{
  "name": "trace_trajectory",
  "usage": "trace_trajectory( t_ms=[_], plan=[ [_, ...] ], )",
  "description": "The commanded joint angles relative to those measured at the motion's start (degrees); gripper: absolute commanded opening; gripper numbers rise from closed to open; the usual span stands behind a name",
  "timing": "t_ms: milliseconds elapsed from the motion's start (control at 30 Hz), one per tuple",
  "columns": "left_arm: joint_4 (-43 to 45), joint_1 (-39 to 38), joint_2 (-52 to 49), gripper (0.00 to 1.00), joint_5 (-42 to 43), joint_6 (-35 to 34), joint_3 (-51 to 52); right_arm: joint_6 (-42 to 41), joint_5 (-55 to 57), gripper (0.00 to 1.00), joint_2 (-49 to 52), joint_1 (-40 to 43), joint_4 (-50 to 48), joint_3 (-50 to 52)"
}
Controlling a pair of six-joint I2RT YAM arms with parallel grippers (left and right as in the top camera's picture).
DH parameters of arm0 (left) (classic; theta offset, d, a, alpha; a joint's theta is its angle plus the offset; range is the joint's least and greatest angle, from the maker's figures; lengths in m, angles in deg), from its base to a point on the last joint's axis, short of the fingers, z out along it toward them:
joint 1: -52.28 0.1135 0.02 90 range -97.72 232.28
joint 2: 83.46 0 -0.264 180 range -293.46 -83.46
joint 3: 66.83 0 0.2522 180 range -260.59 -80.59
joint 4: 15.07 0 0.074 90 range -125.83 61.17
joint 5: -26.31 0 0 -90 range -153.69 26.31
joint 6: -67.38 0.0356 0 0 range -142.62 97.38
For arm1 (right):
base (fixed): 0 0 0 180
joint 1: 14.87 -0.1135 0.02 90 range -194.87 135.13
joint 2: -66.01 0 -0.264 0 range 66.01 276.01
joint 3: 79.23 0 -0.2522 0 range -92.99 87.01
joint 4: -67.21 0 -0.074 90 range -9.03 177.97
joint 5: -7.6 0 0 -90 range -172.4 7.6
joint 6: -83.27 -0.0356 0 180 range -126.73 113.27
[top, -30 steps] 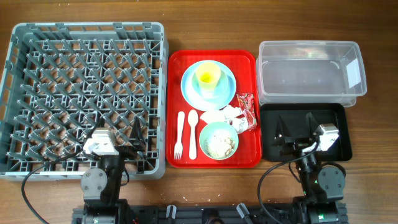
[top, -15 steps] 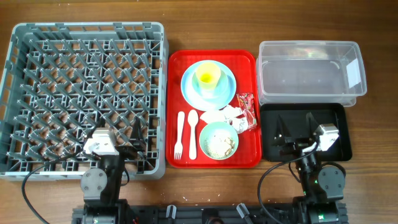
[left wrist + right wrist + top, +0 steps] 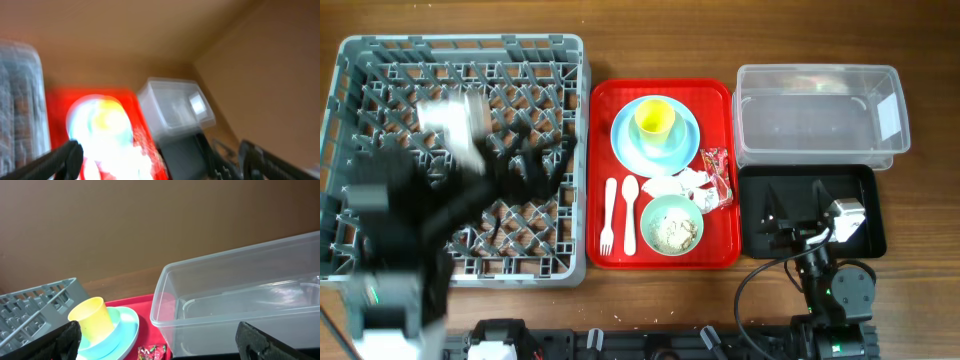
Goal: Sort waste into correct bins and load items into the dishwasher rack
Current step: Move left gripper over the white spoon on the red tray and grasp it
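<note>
My left gripper (image 3: 535,160) is a motion-blurred shape above the grey dishwasher rack (image 3: 460,60). In the left wrist view it (image 3: 160,156) is open and empty, facing the red tray. My right gripper (image 3: 793,200) is open and empty over the black tray (image 3: 860,180); it also shows in the right wrist view (image 3: 157,340). On the red tray (image 3: 720,100) lie the pale blue plate (image 3: 630,150) with the yellow cup (image 3: 655,120), fork (image 3: 609,215), spoon (image 3: 630,210), mint-green bowl (image 3: 672,225) with scraps, napkins (image 3: 680,183) and wrapper (image 3: 717,180). The clear tub (image 3: 820,120) holds nothing.
The rack fills the left half of the table and the red tray sits between it and the two bins. The clear tub (image 3: 240,300) stands behind the black tray, close ahead of the right gripper. Bare wood lies along the far edge.
My left arm has swung up from the front edge of the rack and now sweeps over the rack, blurred. The right arm and all objects have not moved.
</note>
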Motion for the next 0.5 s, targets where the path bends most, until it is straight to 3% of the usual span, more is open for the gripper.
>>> trace_trajectory(
  t_ms=[0, 100, 167, 233, 267, 367, 467],
  plan=[
    [-12.83, -0.04, -13.90, 1.00, 6.03, -0.50, -14.62, 0.94, 0.50, 1.00, -0.24, -0.02, -0.20, 0.07],
    [-14.86, -0.04, -19.91, 1.00, 6.69, -0.48, -16.24, 0.94, 0.50, 1.00, -0.24, -0.02, -0.20, 0.07],
    [-18.71, -0.48, -22.60, 0.71, 6.58, -0.46, -16.24, 0.94, 0.50, 0.99, -0.24, -0.02, -0.20, 0.07],
    [-24.17, -1.68, -24.59, 0.23, 3.48, -0.48, -16.24, 0.94, 0.50, 1.00, -0.24, -0.02, -0.20, 0.07],
    [-26.99, -2.80, -25.16, 0.15, -1.18, -0.50, -16.24, 0.94, 0.50, 1.00, -0.24, -0.02, -0.20, 0.07],
    [-34.27, -8.15, -25.46, 0.09, -18.82, -1.09, -15.74, 0.94, 0.50, 1.00, -0.24, -0.02, -0.20, 0.07],
    [-36.61, -15.63, -25.49, 0.09, -28.61, -6.25, -12.66, 0.94, 0.50, 1.00, -0.24, -0.02, -0.20, 0.07]
  ],
)
